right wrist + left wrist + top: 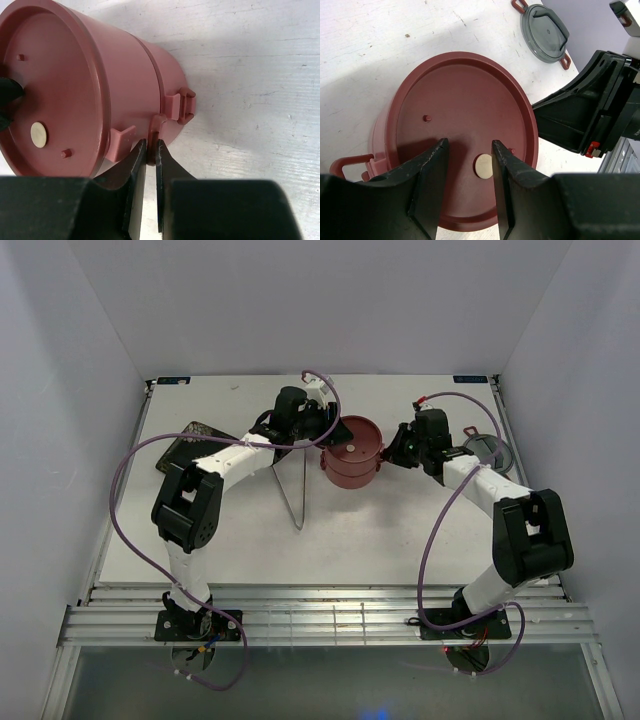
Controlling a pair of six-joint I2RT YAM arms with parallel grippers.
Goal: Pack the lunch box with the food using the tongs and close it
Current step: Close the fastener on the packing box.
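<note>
The dusty-red lunch box (352, 452) stands stacked with its flat lid (462, 115) on, mid-table. My left gripper (468, 150) hovers open over the lid, its fingers (431, 170) straddling a small pale disc (483, 166) with nothing between them. A left fingertip (7, 95) shows close to the lid top. From the right side, my right gripper (151, 146) is shut on a thin side handle (156, 125) of the lunch box (125, 80). The silver tongs (297, 490) lie on the table to the left of the box. The food is out of view.
A dark patterned square plate (185, 445) lies at the left under the left arm. A grey round lid with red tabs (487, 450) (545, 31) rests on the table at the right, behind the right arm (590, 110). White walls enclose the table.
</note>
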